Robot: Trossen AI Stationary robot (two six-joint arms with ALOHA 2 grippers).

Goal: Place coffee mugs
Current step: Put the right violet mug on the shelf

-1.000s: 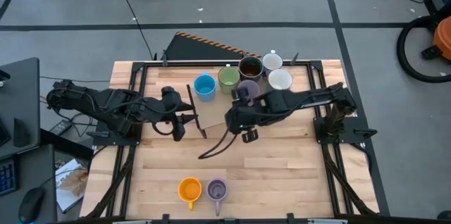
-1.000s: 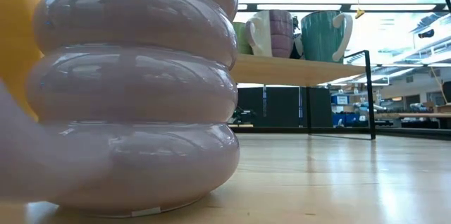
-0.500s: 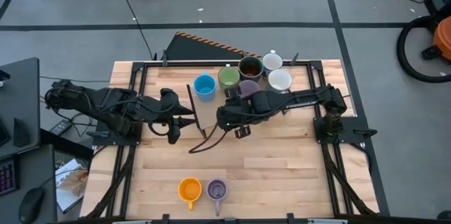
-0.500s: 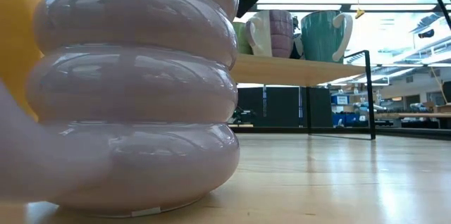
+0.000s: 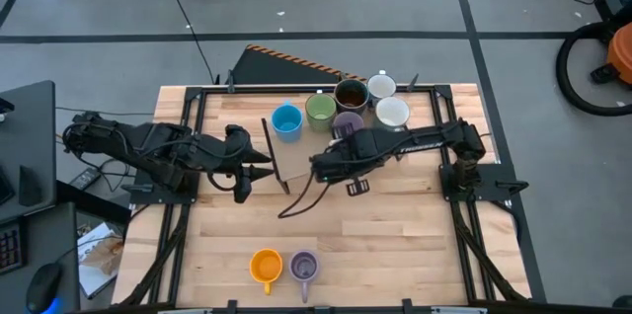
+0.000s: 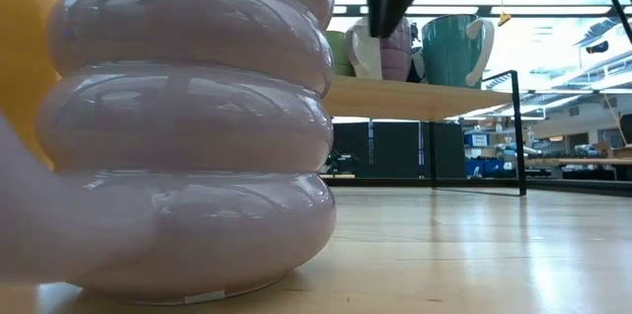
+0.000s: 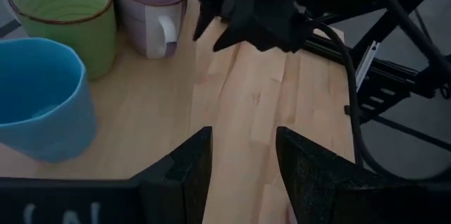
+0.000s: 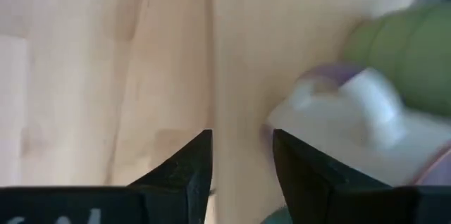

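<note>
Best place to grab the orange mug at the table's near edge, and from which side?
Pinch the round orange ceramic mug by its rim, coming straight down from above: it stands upright with its mouth open, the purple mug crowds one side, and its handle points toward the near edge.

From my low view the near purple mug [image 6: 188, 126] fills the frame's left half, its top and handle side cut off, and it hides nearly all of the orange mug [image 6: 20, 57] behind it. Overhead, the right arm [image 5: 415, 141] covers part of the second purple mug [image 5: 348, 122], so I can't see its handle. In my right wrist view that mug [image 8: 359, 132] is blurred and runs off the edge. My left wrist view crops the blue mug [image 7: 39, 101].
</note>
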